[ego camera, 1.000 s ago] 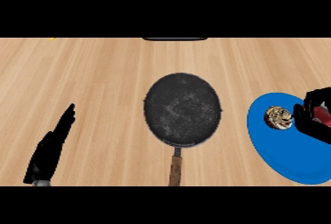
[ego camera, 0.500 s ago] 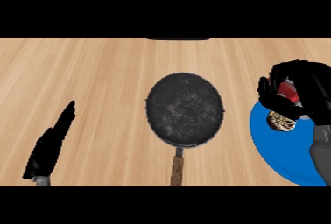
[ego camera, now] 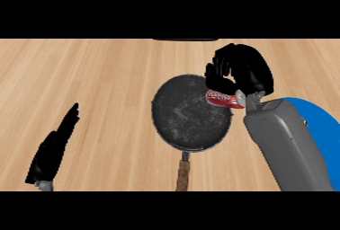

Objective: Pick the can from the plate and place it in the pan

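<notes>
A red can (ego camera: 224, 99) with white lettering, tilted, gripped under the curled right hand (ego camera: 238, 72), at the pan's (ego camera: 189, 114) three o'clock rim.

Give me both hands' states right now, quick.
Left hand: open, holding nothing.
Right hand: shut on the can, above the pan's right rim.

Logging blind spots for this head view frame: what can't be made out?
- Can: mostly hidden under the right hand; only a red and white part shows, and its label is too small to read.
- Plate: covered by the right forearm and cut off by the right edge.
- Pan: its handle end runs into the lower edge.
- Left hand: seen edge-on; its wrist is cut off at the bottom.
- Dark object at the top edge: cut off, unidentifiable.
</notes>
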You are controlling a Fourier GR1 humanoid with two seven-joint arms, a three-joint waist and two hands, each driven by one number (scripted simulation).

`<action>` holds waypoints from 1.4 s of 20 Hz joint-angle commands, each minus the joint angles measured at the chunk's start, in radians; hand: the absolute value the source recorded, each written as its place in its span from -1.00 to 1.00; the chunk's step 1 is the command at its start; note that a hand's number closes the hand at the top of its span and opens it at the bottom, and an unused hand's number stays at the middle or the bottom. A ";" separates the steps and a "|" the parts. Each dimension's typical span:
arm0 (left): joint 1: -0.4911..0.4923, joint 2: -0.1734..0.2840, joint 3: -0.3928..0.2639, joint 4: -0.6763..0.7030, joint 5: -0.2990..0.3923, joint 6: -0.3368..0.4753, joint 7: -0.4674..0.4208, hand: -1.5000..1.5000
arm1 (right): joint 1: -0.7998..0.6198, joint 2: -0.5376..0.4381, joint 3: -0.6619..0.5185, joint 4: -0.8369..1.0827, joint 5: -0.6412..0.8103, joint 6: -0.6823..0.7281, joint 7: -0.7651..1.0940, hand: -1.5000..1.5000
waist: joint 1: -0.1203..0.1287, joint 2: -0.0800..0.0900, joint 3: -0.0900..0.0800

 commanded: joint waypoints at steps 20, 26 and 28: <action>-0.065 -0.019 -0.025 0.035 -0.023 -0.025 -0.008 0.00 | -0.215 0.173 -0.024 0.834 -0.483 -0.298 -0.274 -1.00 | 0.076 0.020 0.003; -0.017 -0.020 -0.028 0.025 -0.032 -0.022 -0.042 0.00 | -0.260 0.173 -0.049 0.800 -0.613 -0.520 -0.371 -1.00 | 0.053 0.009 0.002; -0.079 -0.018 -0.009 0.015 -0.026 -0.015 0.050 0.00 | -0.274 0.173 -0.101 0.837 -0.622 -0.572 -0.415 -1.00 | 0.032 0.011 0.002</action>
